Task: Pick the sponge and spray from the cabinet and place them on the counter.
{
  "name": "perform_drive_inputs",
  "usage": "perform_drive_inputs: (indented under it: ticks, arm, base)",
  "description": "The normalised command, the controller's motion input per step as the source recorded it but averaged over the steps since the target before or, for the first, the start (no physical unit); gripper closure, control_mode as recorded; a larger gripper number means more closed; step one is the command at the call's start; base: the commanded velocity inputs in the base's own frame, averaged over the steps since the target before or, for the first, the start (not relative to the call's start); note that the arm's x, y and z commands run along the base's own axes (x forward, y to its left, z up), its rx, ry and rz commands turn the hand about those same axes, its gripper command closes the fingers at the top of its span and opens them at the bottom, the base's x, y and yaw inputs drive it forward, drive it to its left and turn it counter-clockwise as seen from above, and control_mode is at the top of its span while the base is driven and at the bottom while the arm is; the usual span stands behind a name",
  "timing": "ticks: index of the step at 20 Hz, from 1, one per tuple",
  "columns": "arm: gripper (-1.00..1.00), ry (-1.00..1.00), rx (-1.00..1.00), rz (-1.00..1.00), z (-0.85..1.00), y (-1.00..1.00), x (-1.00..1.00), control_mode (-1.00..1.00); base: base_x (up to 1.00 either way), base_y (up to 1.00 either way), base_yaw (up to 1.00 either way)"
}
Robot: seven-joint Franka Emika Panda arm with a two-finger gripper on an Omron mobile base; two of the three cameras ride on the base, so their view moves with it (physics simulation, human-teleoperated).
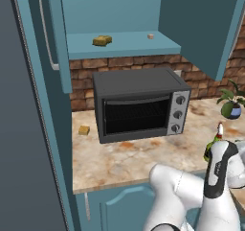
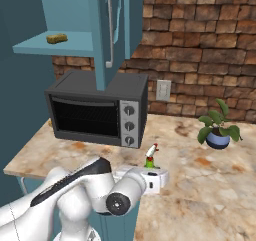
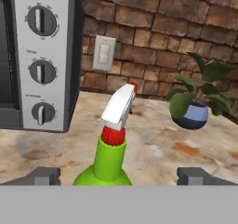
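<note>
Pincer [image 3: 118, 176] w/ jaws wide apart, one dark tip on each side of the spray bottle [image 3: 111, 153], not clamped on it. Bottle stands upright on the desk [image 3: 153, 144], green body, red collar, white trigger head w/ red nozzle tip. In right base view the spray bottle [image 2: 150, 157] sits near the desk's front edge, just behind the white hand, in front and to the right of the toaster oven [image 2: 97, 115]. In left base view its top [image 1: 216, 141] peeks out beside the arm.

Sponge [image 1: 102, 40] lies flat on the teal shelf of the open upper cabinet [image 1: 119, 45], left part of shelf; also seen from the right [image 2: 57, 38]. A tiny pale cube [image 1: 150, 36] sits further right on the same shelf, well apart from the sponge. Cabinet doors stand open on both sides.

A small orange-tan block [image 1: 84, 130] lies on the desk left of the oven. Potted plant [image 2: 217, 130] in blue pot stands on the desk to the right, near the brick wall [image 2: 200, 45]. Wall outlet [image 3: 104, 54] on the bricks btw oven and plant.
</note>
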Motion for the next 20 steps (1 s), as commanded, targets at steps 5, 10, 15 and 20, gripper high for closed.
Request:
perform_drive_inputs:
  ticks: [5,10,15,20]
  arm:
    - [-1.00,-0.15,-0.09,0.00,0.00,0.50,-0.69,-1.00]
    - [-1.00,-0.07,-0.11,0.01,0.12,0.81,-0.34,-1.00]
    - [-1.00,0.00,-0.05,0.15,0.59,0.61,0.00,-1.00]
    - [-1.00,0.00,0.00,0.19,0.81,0.47,0.00,-1.00]
  base:
    - [0.00,0.00,0.00]
    - [0.00,0.00,0.00]
    - [0.00,0.00,0.00]
    - [0.00,0.00,0.00]
